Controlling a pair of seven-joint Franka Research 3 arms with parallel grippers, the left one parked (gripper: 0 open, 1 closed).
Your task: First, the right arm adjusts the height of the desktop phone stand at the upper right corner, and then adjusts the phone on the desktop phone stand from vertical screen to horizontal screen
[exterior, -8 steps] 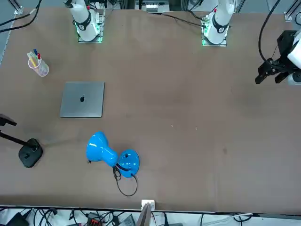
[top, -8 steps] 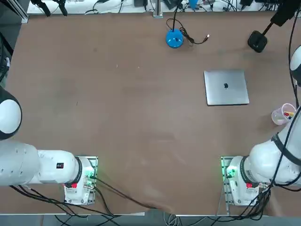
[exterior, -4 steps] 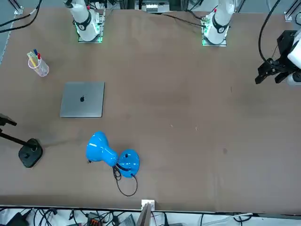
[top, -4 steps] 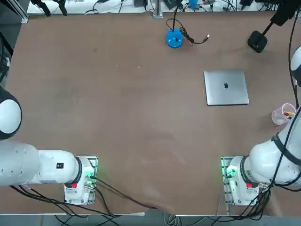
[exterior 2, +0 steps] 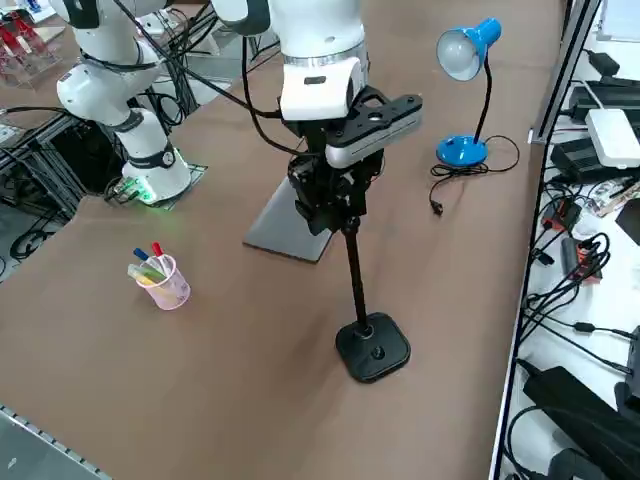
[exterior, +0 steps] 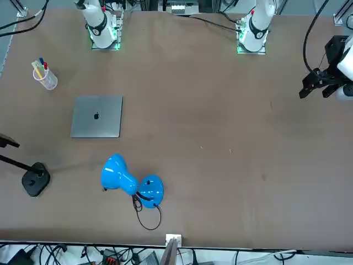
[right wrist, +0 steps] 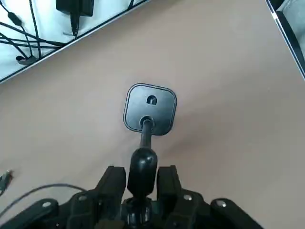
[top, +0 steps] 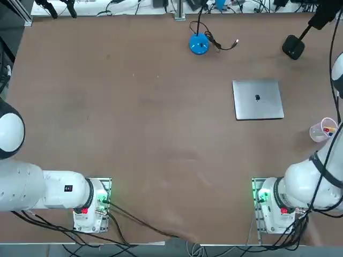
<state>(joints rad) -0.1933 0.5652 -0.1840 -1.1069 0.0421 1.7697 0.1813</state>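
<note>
I have my right gripper [right wrist: 141,183] up at the top of the desktop phone stand [exterior 2: 358,290], my two fingers [right wrist: 113,183] closed in on either side of the rounded black head of its pole, pressing against it. In my wrist view the thin pole runs down from between my fingers to the stand's rounded-square base [right wrist: 150,108], which sits flat on the brown table [right wrist: 228,86]. From the right side, my right arm [exterior 2: 318,60] hangs over the stand, the gripper [exterior 2: 325,195] wrapped around the upper end of the pole, which stands nearly upright above its base [exterior 2: 373,348]. Seen from overhead, the stand's base [top: 293,46] is in the far right corner of the table, beyond the closed silver laptop [top: 258,99]. The blue desk lamp [exterior 2: 465,60] stands well apart from the stand along the same far edge, and a clear cup of pens [exterior 2: 160,277] sits on the stand's other side, past the laptop. I cannot make out the phone itself.
</note>
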